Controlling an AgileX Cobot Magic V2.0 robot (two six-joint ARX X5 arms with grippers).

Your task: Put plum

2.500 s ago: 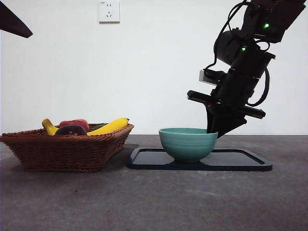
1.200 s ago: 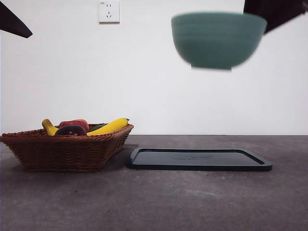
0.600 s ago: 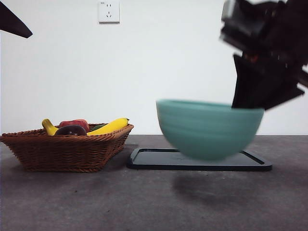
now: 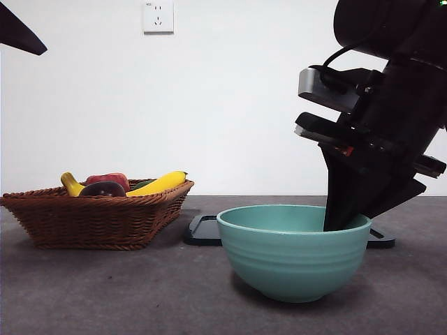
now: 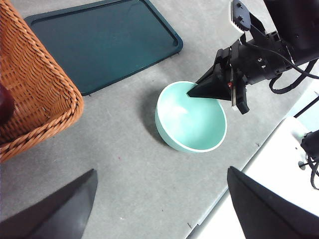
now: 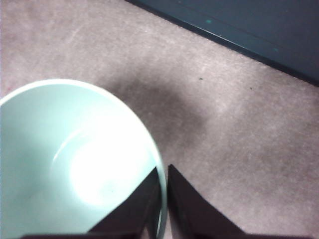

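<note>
Bowl [image 4: 294,252] gripped at its rim by the right end effector [image 6: 164,199], on the counter [image 4: 112,293] in front of the tray [image 5: 102,42].

The bowl rim is pinched between the right jaws, one inside and one outside; the bowl is seen resting on the counter (empty inside). The left end effector [image 5: 159,209] is held high above the counter, jaws spread wide, nothing between them. The plum [image 4: 103,189] lies in the basket [image 4: 98,220], beside a banana [image 4: 159,183] and a red fruit [image 4: 108,179], well apart from the bowl.
</note>
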